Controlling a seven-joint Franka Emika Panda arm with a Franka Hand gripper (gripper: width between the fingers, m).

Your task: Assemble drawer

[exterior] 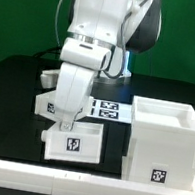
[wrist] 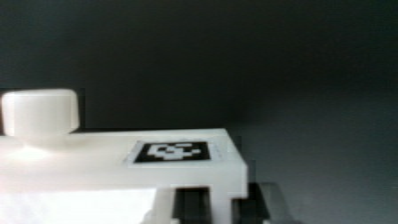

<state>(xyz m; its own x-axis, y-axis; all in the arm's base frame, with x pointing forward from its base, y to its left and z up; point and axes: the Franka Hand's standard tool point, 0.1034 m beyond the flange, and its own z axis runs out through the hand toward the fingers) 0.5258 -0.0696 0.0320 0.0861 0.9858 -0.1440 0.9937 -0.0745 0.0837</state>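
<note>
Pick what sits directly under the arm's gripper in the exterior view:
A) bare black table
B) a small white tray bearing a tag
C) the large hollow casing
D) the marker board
B: the gripper comes down onto the small tray, while the casing stands apart at the exterior view's right.

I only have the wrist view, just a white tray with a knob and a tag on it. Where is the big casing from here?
Observer: The casing stands toward the exterior view's right of the tray, apart from it.
Operator: Anything behind the tray?
Observer: The marker board lies flat on the table behind it.
Operator: And in front?
Observer: A long white rail runs across the front of the exterior view.
</note>
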